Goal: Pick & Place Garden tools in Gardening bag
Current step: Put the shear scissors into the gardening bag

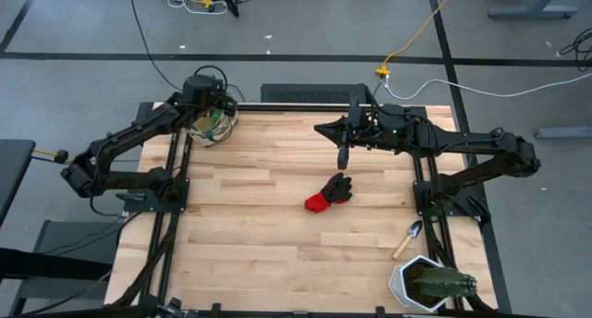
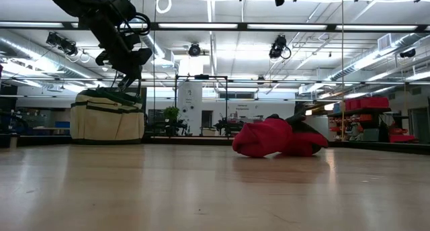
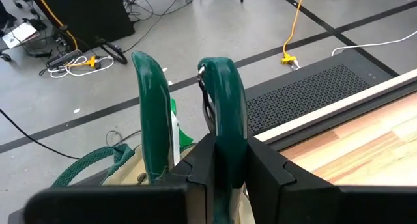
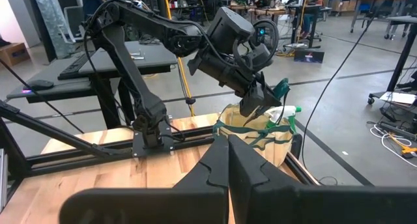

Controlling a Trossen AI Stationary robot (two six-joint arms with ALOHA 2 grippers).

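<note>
Shears (image 3: 218,113), green-handled, sit pinched between the left gripper's (image 3: 195,159) narrowed fingers, directly over the gardening bag (image 1: 211,124) at the table's far left corner; a spray bottle (image 4: 287,112) already pokes from the bag just beside those fingers. Letting go off-centre could catch the handles on the bag's rim or tip them over the table edge (image 1: 277,103), which lies close behind. The right gripper (image 1: 343,157), fingers fully closed on nothing, hovers near the glove (image 1: 330,192); the trowel (image 1: 408,238) and cactus pot (image 1: 427,284) lie close together, leaving open board around.
</note>
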